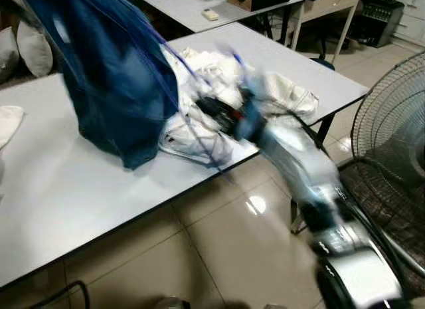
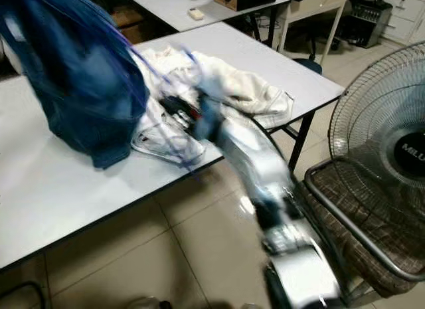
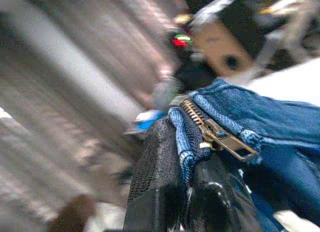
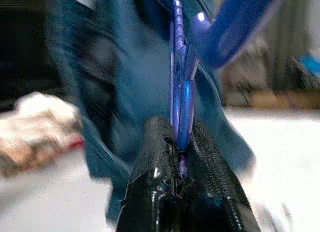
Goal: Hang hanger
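We see our right arm stretched out over the edge of the white table [image 1: 80, 189], blurred in both eye views. Our right gripper [image 4: 182, 157] has its two black fingers [image 4: 155, 162] pressed together on the thin wire of a blue hanger [image 4: 181, 92]; in the right wrist view the wire runs up from between the pads and the curved blue hook sweeps off above them. In the eye views the hanger shows as faint blue lines [image 1: 199, 76] running from the gripper up toward the denim.

A blue denim garment [image 1: 113, 76] hangs in the air above the table, its lower end just over the tabletop. Our left gripper [image 3: 185, 192] holds it: in the left wrist view the black fingers are closed on the denim right beside the brass zipper [image 3: 215, 134], with the fabric bunched over the fingertips.

Beside the denim, a heap of white cloth [image 1: 265, 90] lies on the table, and our right gripper is just over its near side. A standing fan [image 2: 378, 143] is near our right arm, above a chair with a checked seat [image 2: 358, 222]. A second table [image 1: 199, 6] stands further back with a small remote control [image 1: 210, 14] on it. The floor is pale glossy tile [image 1: 219, 249].
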Robot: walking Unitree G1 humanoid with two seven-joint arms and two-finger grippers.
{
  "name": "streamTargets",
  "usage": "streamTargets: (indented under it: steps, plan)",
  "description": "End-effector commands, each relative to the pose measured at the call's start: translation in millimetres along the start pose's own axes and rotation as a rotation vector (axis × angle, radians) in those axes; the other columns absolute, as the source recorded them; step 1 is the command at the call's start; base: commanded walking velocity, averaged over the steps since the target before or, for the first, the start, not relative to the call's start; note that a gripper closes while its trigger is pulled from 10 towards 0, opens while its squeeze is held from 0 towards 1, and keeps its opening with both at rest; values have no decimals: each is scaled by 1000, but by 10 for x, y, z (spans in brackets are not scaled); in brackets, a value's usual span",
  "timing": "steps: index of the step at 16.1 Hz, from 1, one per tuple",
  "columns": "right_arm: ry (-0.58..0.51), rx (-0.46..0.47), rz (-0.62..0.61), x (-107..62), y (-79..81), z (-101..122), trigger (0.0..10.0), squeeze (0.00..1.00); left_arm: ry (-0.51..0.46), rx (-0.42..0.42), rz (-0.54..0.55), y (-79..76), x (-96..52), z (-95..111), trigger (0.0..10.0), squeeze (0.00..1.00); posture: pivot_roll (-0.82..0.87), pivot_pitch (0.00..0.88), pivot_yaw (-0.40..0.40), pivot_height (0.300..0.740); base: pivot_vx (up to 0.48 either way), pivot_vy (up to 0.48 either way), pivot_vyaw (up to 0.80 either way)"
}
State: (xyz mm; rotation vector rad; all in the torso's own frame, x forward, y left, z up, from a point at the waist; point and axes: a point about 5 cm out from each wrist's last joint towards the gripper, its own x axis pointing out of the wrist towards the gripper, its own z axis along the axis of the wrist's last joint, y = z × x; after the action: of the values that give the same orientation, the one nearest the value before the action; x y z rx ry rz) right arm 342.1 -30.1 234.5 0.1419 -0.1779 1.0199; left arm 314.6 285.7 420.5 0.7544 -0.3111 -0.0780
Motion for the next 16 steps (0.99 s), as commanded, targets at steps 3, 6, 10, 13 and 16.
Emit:
streamTargets:
  steps: [3, 6, 10, 13, 16]
  plan:
    - [-189, 91, -39, -8, -104, 294, 10000, 0, -173, -10, -52, -47, -32, 481, 0, 0, -20, 0, 92, 740, 0, 0, 0]
    - [79, 73, -144, -339, -217, -306, 10000, 0, -91, -192, -341, -923, 115, 222, 0, 0, -53, 0, 115, 740, 0, 0, 0]
    - [322, 97, -203, -955, -154, -760, 10000, 0, 52, -313, -527, -1846, 159, -124, 0, 0, -118, 0, 158, 740, 0, 0, 0]
    - [340, 111, -159, -1289, -1, -668, 10000, 0, 97, -273, -490, -2003, 210, -212, 0, 0, -164, 0, 169, 740, 0, 0, 0]
    - [377, 139, -92, -1339, 125, -682, 10000, 0, 94, -291, -507, -2087, 217, -179, 0, 0, -167, 0, 164, 740, 0, 0, 0]
